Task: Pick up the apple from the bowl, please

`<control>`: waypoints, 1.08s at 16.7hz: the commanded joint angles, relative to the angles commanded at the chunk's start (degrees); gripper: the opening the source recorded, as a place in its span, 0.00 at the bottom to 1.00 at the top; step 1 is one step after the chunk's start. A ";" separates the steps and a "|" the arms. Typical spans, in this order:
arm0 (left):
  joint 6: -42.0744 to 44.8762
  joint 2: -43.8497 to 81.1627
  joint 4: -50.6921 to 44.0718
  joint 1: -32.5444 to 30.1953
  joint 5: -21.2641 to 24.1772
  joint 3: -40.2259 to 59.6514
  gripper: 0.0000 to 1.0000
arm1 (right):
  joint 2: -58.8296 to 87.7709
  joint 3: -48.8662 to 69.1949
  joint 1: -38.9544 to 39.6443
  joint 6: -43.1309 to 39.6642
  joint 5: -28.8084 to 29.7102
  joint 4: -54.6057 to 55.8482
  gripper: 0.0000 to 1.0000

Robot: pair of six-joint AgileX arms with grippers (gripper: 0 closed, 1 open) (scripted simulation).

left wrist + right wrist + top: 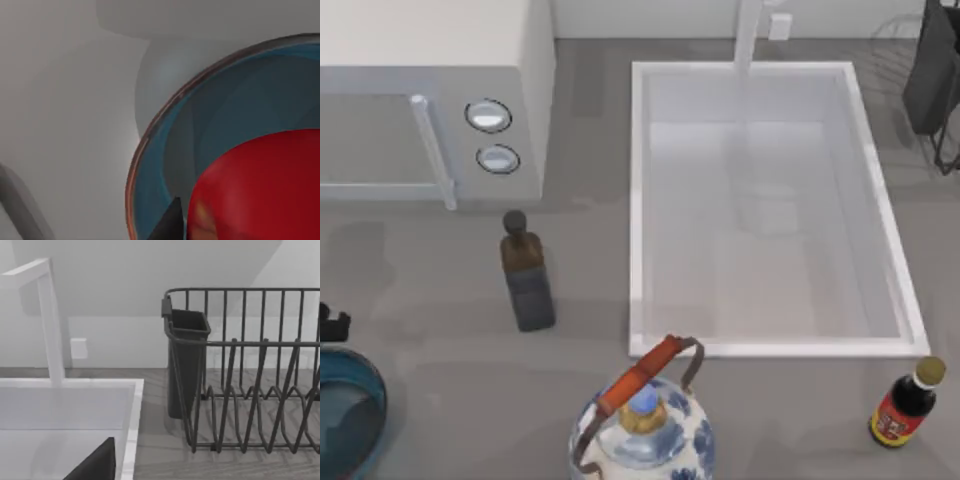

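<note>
Your left gripper (332, 325) sits at the far left edge of the surface (440, 300) in the top view, just above the bowl (360, 385); you cannot tell how its fingers stand. The left wrist view looks down at close range into the bowl (165, 150) — the apple (260, 190) is up above it, at the gripper's fingers, with a dark fingertip (170, 225) just beside the fruit. Whether that fingertip touches the apple cannot be determined.

Your right arm faces the sink (65, 410) and the dish rack (250, 380).

Also on the surface: a microwave (430, 90), a brown bottle (525, 272), a blue-and-white teapot (645, 425) and a red-labelled sauce bottle (905, 405).
</note>
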 joint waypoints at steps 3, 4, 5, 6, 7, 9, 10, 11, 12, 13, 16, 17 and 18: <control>-0.23 -0.19 -14.46 -0.22 -0.02 13.51 0.00 | 0.00 0.00 0.00 0.00 0.00 0.00 1.00; -0.32 -0.43 -19.30 -0.31 -0.02 18.03 0.00 | 0.00 0.00 0.00 0.00 0.00 0.00 1.00; -0.42 -0.73 -23.87 -0.40 -0.02 22.35 0.00 | 0.00 0.00 0.00 0.00 0.00 0.00 1.00; -0.51 -1.09 -28.10 -0.50 -0.03 26.39 0.00 | 0.00 0.00 0.00 0.00 0.00 0.00 1.00; -0.61 -1.49 -31.88 -0.59 -0.03 30.06 0.00 | 0.00 0.00 0.00 0.00 0.00 0.00 1.00; -0.79 -2.33 -37.75 -0.76 -0.03 35.88 0.00 | 0.00 0.00 0.00 0.00 0.00 0.00 1.00; -0.86 -2.70 -39.76 -0.83 -0.03 37.89 0.00 | 0.00 0.00 0.00 0.00 0.00 0.00 1.00; -0.92 -3.00 -41.20 -0.88 -0.03 39.33 0.00 | 0.00 0.00 0.00 0.00 0.00 0.00 1.00; -0.96 -3.20 -42.03 -0.91 -0.03 40.16 0.00 | 0.00 0.00 0.00 0.00 0.00 0.00 1.00; -0.97 -3.26 -42.26 -0.92 -0.03 40.39 0.00 | 0.00 0.00 0.00 0.00 0.00 0.00 1.00; -0.85 -3.09 -42.13 -0.68 -0.06 40.24 0.00 | 0.00 0.00 0.00 0.00 0.00 0.00 1.00; -0.95 -2.96 -42.11 -0.78 -0.06 40.36 0.00 | 0.00 0.00 0.00 0.00 0.00 0.00 1.00; -1.43 -2.27 -42.01 -1.28 -0.04 41.00 0.00 | 0.00 0.00 0.00 0.00 0.00 0.00 1.00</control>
